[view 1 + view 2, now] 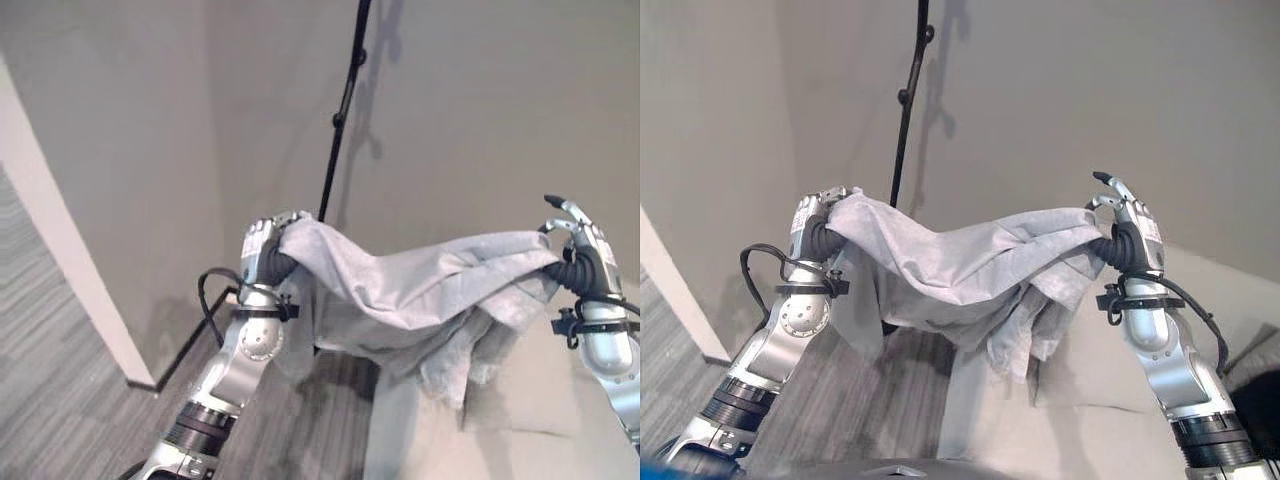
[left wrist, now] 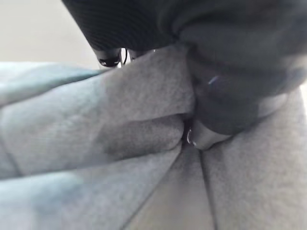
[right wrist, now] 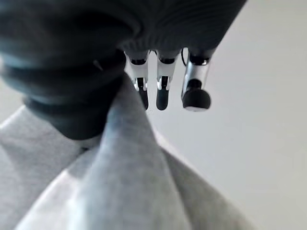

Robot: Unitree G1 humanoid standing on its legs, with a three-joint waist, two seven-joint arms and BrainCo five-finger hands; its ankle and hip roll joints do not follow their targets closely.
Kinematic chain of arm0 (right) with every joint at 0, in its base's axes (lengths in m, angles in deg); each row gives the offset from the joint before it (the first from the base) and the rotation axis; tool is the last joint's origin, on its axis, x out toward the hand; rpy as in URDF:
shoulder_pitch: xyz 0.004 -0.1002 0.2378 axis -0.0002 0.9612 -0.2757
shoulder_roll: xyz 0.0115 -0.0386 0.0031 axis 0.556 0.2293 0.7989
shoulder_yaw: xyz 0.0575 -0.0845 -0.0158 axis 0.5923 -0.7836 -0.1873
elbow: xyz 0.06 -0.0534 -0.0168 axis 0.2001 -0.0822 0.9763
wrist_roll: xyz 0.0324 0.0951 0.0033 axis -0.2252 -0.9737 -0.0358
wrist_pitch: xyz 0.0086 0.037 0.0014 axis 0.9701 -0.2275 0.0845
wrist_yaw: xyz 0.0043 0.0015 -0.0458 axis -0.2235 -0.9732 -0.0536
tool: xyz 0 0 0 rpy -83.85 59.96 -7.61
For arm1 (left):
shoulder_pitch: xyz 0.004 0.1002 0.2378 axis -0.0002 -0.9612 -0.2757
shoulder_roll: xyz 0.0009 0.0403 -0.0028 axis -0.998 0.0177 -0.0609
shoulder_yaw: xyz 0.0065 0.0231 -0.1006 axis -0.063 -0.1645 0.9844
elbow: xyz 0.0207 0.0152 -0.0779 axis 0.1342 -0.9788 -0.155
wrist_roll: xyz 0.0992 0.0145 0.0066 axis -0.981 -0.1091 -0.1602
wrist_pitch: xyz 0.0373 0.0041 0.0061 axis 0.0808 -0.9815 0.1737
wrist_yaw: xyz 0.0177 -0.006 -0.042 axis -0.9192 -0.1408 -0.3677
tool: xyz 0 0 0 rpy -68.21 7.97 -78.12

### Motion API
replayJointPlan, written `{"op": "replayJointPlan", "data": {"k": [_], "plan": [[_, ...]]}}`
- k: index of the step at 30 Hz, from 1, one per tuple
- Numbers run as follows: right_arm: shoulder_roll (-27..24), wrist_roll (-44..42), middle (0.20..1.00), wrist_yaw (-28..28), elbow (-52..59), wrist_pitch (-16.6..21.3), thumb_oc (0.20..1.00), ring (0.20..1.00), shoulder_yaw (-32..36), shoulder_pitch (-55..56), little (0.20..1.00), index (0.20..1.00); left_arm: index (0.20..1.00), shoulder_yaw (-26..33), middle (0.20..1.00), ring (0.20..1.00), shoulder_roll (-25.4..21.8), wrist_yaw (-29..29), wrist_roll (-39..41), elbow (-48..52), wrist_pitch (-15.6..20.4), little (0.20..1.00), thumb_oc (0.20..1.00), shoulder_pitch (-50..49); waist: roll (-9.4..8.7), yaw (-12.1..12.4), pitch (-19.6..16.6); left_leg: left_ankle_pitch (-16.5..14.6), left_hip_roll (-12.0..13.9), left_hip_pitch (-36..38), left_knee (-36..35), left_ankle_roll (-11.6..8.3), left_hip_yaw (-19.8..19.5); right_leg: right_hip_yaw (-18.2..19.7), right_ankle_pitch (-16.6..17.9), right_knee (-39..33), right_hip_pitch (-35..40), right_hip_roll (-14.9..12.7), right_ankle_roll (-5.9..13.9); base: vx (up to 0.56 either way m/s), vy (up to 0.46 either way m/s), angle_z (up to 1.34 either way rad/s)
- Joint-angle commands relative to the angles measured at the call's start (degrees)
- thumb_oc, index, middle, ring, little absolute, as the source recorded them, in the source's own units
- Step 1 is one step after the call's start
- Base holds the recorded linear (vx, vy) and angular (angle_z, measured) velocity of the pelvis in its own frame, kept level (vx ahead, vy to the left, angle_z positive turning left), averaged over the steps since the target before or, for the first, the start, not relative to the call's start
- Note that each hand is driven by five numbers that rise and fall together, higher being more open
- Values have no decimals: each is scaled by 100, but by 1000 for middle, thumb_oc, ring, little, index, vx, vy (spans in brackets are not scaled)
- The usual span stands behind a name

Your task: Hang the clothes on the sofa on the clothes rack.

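**Grey garment held up between both hands in front of the rack pole**

At the far left a pale wall panel [image 1: 60,270] runs down to the grey striped carpet [image 1: 50,400]. Beside it the left hand [image 1: 262,245] is raised, its dark ribbed cover toward the camera, and one end of the light grey garment [image 1: 400,290] is bunched over and around it. In the left wrist view the cloth [image 2: 120,143] presses up against the cover and thumb, with folds gathered right at the palm, so the fingers appear closed on the fabric, though the fingertips themselves are hidden under it.

Just behind that hand, the thin black pole of the clothes rack [image 1: 340,110] rises against the beige wall [image 1: 480,100], slightly tilted in the picture, with a small fitting partway up. The garment is not on it; it hangs clear of the pole.

From the left hand the cloth stretches across to the right as a sagging band, its loose middle drooping in rumpled folds above the pale sofa [image 1: 1090,400], lifted off the seat.

At the right, the right hand [image 1: 1125,225] holds the other end at about the same height. In the right wrist view a gathered ridge of cloth [image 3: 129,158] is pinched against the thumb, while several silver fingers [image 3: 194,88] with dark tips stick out straight past it.
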Motion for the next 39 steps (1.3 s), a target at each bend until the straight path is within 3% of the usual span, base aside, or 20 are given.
{"op": "replayJointPlan", "data": {"k": [1,4,6,8,9,10,12,14,15,16,18,19,21,24,25,26,30,31,34,39], "plan": [[-207,-252,200,41,286,35,200,200,184,-91,200,200,200,-145,200,200,-5,-100,133,416,191,200,200,305,252,-47,86,-1133,-1094,57,1026,340,404,245,-839,-48,649,144,277,95,-49,30],[-238,-279,200,52,259,33,200,200,214,-71,200,200,200,-256,200,200,33,-76,79,337,216,200,200,459,209,-13,90,-1420,-1079,-200,403,388,921,180,-1001,-22,725,153,310,105,-19,17],[-263,-262,200,101,205,35,200,200,251,-64,200,200,200,-343,200,200,52,-46,32,313,250,200,200,595,196,10,92,-1715,-984,-412,-564,538,1188,124,-1069,-13,821,95,392,145,132,35],[-221,-264,200,186,141,50,200,200,275,-86,200,200,200,-425,200,200,69,-92,54,255,261,200,200,760,184,14,88,-1208,-691,-387,-2511,397,1108,95,-1172,14,960,-46,545,194,200,48],[-226,-262,200,191,134,53,200,200,273,-92,200,200,200,-427,200,200,74,-98,56,243,264,200,200,772,147,9,101,-1078,-740,-287,-2713,384,1139,87,-1146,4,966,-78,534,249,254,33],[-241,-258,200,224,81,30,200,200,217,-186,200,200,200,-504,200,200,117,-131,161,186,249,200,200,895,263,-15,95,-517,-371,-302,-3751,138,982,111,-1236,6,1091,-116,634,232,234,30],[-259,-289,200,309,1,18,200,200,103,-306,200,200,200,-559,200,200,193,-251,252,63,222,200,200,1048,238,-51,128,-66,-11,-89,-4716,-54,886,209,-1310,28,1192,-223,698,253,240,16],[-258,-295,200,328,-39,25,200,200,5,-396,200,200,200,-587,200,200,207,-326,272,-9,228,200,200,1125,235,0,156,116,151,92,-5068,-168,706,343,-1358,74,1252,-268,741,302,235,-25],[-245,-305,200,307,-62,75,200,200,-220,-546,200,200,200,-632,200,200,213,-420,304,-88,250,200,200,1178,287,161,147,269,241,303,-5179,-347,21,710,-1421,189,1358,-361,878,492,410,-67],[-236,-302,200,274,-81,87,200,200,-284,-573,200,200,200,-644,200,200,204,-432,255,-112,252,200,200,1196,352,193,108,233,241,409,-5183,-383,-227,839,-1434,210,1360,-367,920,513,447,-92],[-232,-268,200,261,-103,89,200,200,-324,-564,200,200,200,-687,200,200,218,-412,190,-185,256,200,200,1196,445,200,39,171,252,521,-5100,-442,-336,945,-1496,218,1428,-396,976,392,405,-109],[-203,-170,200,175,-51,-17,200,200,-241,-469,200,200,200,-806,200,200,253,-250,180,-217,347,200,200,1188,528,111,-64,-167,58,487,-4560,-383,-118,980,-1407,211,1598,-778,1197,511,569,-106],[-87,-105,200,194,15,-64,200,200,-127,-338,200,200,200,-897,200,200,162,-188,228,-170,395,200,200,1208,370,131,-117,-461,-241,352,-4105,-277,120,977,-825,144,1584,-1198,1475,449,506,-86],[67,48,200,229,68,-186,200,200,2,-267,200,200,200,-891,200,200,-29,-174,146,-12,409,200,200,1123,318,107,-193,-799,-530,310,-3896,-71,421,942,-336,228,1351,-1542,1632,218,340,-19],[74,54,200,229,74,-189,200,200,3,-259,200,200,200,-893,200,200,-34,-174,145,-8,407,200,200,1116,291,113,-227,-853,-548,309,-3887,-69,444,953,-351,217,1345,-1571,1646,186,357,-13],[166,206,200,317,46,-290,200,200,87,-279,200,200,200,-828,200,200,-173,-246,137,76,399,200,200,1013,318,91,-237,-955,-745,300,-3830,156,620,933,255,438,1072,-1808,1696,198,345,-12],[284,557,200,489,-37,-496,200,200,179,-265,200,200,200,-601,200,200,-466,-353,3,241,320,200,200,824,468,80,-309,-1183,-996,575,-3986,481,958,727,631,1158,682,-2060,1565,194,396,-22],[317,812,200,613,-7,-580,200,200,259,-257,200,200,200,-476,200,200,-630,-418,-118,292,288,200,200,812,651,56,-249,-1249,-1143,825,-4117,652,1107,347,959,1762,452,-2269,1467,110,286,-21],[392,1004,200,719,72,-593,200,200,449,-103,200,200,200,-319,200,200,-756,-494,-430,241,305,200,200,783,842,-116,-242,-1301,-1425,1201,-4462,802,1268,207,770,2237,296,-2074,1483,220,400,-10],[457,1151,200,683,244,-626,200,200,581,33,200,200,200,-43,200,200,-798,-423,-530,316,317,200,200,357,964,-206,-301,-1329,-1716,1685,-4940,877,1494,-59,362,1965,87,-1781,1466,176,186,-26]]}}
